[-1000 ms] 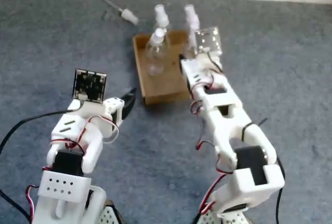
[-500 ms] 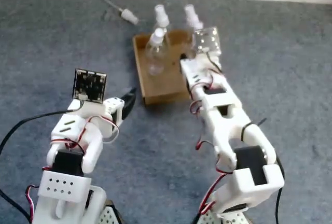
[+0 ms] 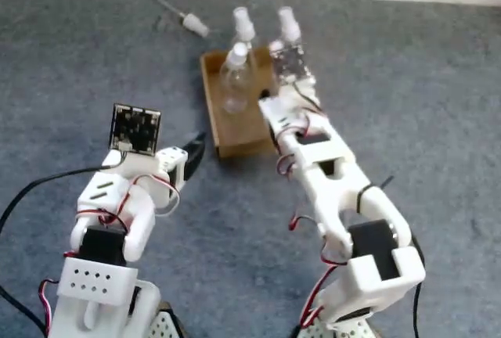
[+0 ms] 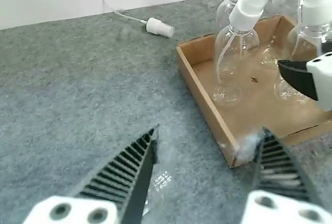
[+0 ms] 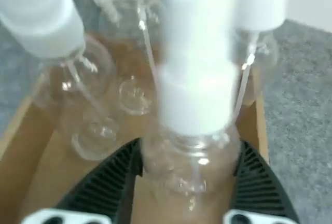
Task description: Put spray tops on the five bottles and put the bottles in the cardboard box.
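Right pincer (image 5: 189,154) part open around spray-topped bottle (image 5: 193,105) above cardboard box (image 4: 199,86); left pincer (image 4: 207,132) apart, low over grey table (image 4: 78,79) near box corner.

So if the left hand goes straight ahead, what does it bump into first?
Most likely the box: the left hand, open, points at its near corner, with only carpet between. Depth is unclear, so it might scrape the carpet first.

Every bottle (image 4: 236,53) in the matt brown cardboard box (image 4: 205,103) is clear glossy plastic, its spray top (image 4: 254,1) smooth white plastic; under the box, fuzzy grey cloth (image 4: 78,79).
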Robot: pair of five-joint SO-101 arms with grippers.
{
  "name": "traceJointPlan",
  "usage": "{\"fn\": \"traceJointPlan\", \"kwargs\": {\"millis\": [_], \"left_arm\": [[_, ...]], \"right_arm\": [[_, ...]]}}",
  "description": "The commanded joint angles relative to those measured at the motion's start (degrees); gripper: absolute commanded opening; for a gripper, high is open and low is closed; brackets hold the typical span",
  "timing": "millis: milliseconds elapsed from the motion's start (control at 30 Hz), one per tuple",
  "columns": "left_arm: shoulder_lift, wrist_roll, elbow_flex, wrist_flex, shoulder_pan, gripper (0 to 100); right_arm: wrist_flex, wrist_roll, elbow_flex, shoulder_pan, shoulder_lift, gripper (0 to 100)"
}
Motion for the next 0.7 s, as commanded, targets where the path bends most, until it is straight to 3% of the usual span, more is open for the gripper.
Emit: {"fn": "traceJointPlan", "kwargs": {"millis": [0,433,667], "left_arm": [[0.04,0.35,-0.48,-1.32,-0.22,23],[0.04,0.26,-0.4,-1.32,-0.13,23],[0.04,0.26,-0.4,-1.32,-0.04,23]], "right_arm": [[0.31,0.62,-3.56,-0.31,-0.92,19.9],[0.84,-1.76,-6.29,0.31,-0.92,20.4],[4.0,-3.52,-6.99,0.92,-0.92,28.3]]}}
